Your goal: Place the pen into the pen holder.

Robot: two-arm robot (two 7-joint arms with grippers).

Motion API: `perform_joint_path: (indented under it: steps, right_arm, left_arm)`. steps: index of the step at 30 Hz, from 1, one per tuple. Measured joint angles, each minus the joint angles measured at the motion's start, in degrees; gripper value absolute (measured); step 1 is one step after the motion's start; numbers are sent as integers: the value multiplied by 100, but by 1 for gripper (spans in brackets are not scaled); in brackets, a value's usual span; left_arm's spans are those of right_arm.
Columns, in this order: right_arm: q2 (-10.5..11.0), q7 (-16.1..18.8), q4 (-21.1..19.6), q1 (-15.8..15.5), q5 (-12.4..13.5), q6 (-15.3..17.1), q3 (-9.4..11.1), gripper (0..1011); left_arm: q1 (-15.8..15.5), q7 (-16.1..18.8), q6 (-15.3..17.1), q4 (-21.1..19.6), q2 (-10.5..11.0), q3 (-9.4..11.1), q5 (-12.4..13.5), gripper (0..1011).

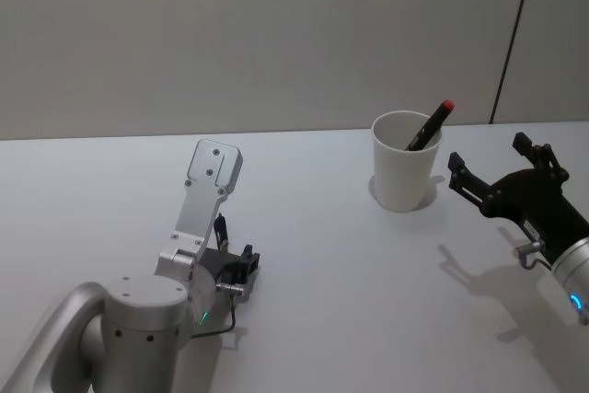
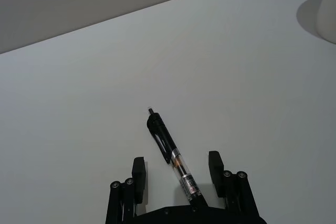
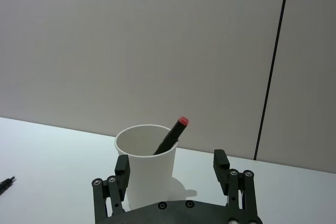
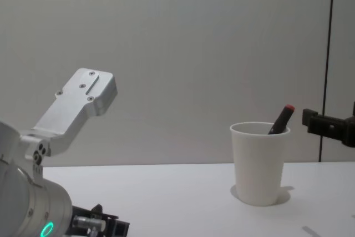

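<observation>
At 7 o'clock on the bench [image 1: 322,255], left gripper [image 2: 176,161] with fingers [image 2: 138,174] spread astride the pen [image 2: 169,148]; at 3 o'clock of the pen holder [image 1: 405,177], right gripper [image 1: 489,155], fingers likewise spread.

White table [image 1: 322,255], pen holder [image 1: 405,172] standing, black pen [image 2: 172,153] lying flat

The wall of the cup [image 1: 405,177] hides all but the top of the red-capped pen [image 1: 433,124], one end of the table pen [image 2: 170,153] is lost under the left gripper [image 2: 176,161], and the chest view's edge cuts off most of the right gripper [image 1: 488,156].
</observation>
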Motion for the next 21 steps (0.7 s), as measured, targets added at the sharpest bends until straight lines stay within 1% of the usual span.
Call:
perform_joint_path:
  steps: [2,6,17,21]
  right_arm:
    - [0,0,0,0,0,0,0,1002]
    - [0,0,0,0,0,0,0,1002]
    - [0,0,0,0,0,0,0,1002]
    - [0,0,0,0,0,0,0,1002]
  left_arm:
    - [2,-13,14,-3,-5,-10,1,729]
    - [8,-4,76,-9,-53,-64,-63,702]
    - [24,278,268,-10,-248,-263,-457,638]
    - [25,344,320,-4,-306,-321,-545,612]
